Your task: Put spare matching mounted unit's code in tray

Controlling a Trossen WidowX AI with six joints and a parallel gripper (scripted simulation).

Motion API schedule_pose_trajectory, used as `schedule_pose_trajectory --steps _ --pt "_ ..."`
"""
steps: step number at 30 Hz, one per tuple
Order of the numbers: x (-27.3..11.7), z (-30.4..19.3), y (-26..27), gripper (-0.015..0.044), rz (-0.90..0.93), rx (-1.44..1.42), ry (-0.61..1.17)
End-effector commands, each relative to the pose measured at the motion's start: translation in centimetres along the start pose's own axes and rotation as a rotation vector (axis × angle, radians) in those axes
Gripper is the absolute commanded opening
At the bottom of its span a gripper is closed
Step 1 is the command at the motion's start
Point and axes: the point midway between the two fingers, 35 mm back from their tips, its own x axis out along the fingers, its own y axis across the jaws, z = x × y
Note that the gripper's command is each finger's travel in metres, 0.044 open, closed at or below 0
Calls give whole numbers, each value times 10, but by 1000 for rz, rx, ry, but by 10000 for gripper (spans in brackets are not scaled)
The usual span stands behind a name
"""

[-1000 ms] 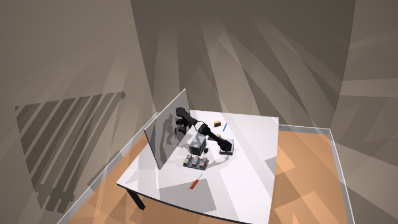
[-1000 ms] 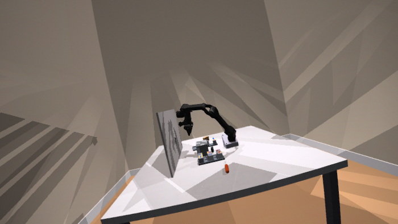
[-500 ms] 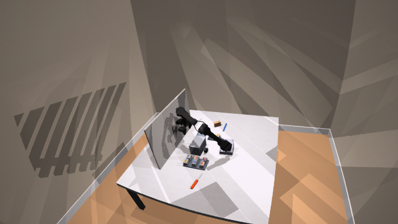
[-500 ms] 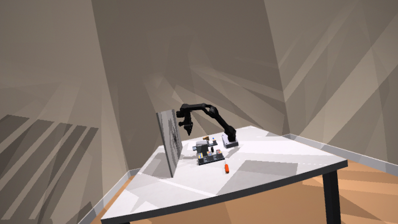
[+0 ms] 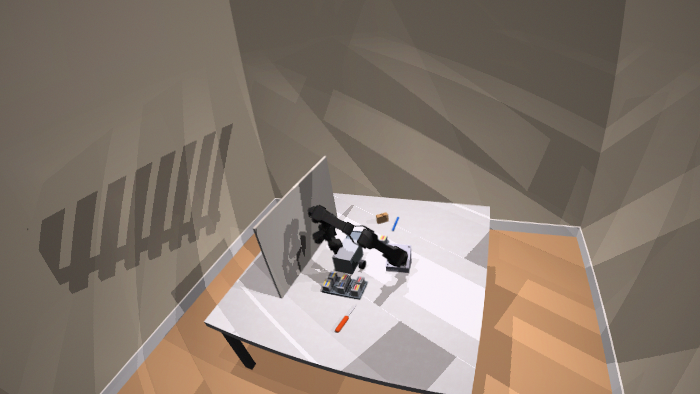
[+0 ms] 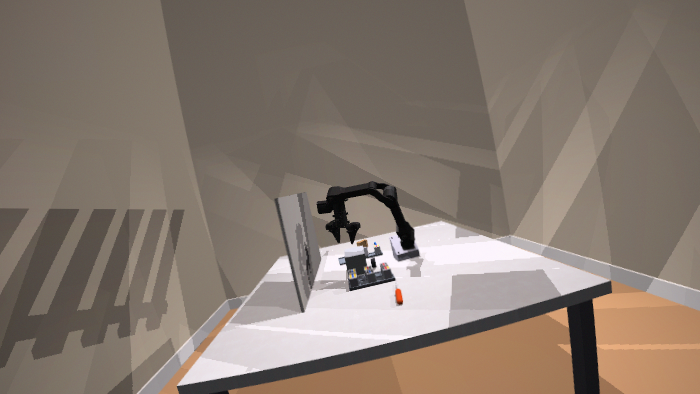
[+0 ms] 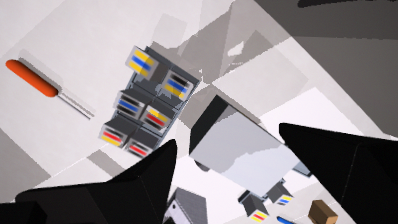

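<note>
Open, empty fingers (image 6: 345, 241) are hovering above a grey box (image 5: 347, 260) (image 6: 356, 261) (image 7: 245, 145); similar striped spares (image 5: 343, 283) (image 6: 368, 270) (image 7: 154, 117) are inviting a mistaken pick. Close packing is risking knocked neighbours.

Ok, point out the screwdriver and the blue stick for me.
Orange-handled screwdriver (image 5: 342, 324) (image 6: 399, 296) (image 7: 35, 80): top, exterior, wrist; on the handle.
Blue stick (image 5: 395, 224): top; on its middle.

arm (image 5: 345, 226) (image 6: 356, 190) arched | wrist bent downward | end effector (image 5: 327, 245) (image 6: 345, 243) (image 7: 226, 136) pointing down, fingers wide apart, empty
</note>
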Motion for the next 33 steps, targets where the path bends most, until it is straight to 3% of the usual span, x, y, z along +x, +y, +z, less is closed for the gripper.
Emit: schedule_pose_trajectory --steps 1,5,19,24,33 --pt "20 -4 68 440 33 -569 -1" --pt "28 -10 91 440 48 -776 -4" --pt "28 -10 92 440 49 -783 -4" --pt "53 -10 96 309 48 -784 -4" --pt "68 -10 100 300 49 -784 -6"
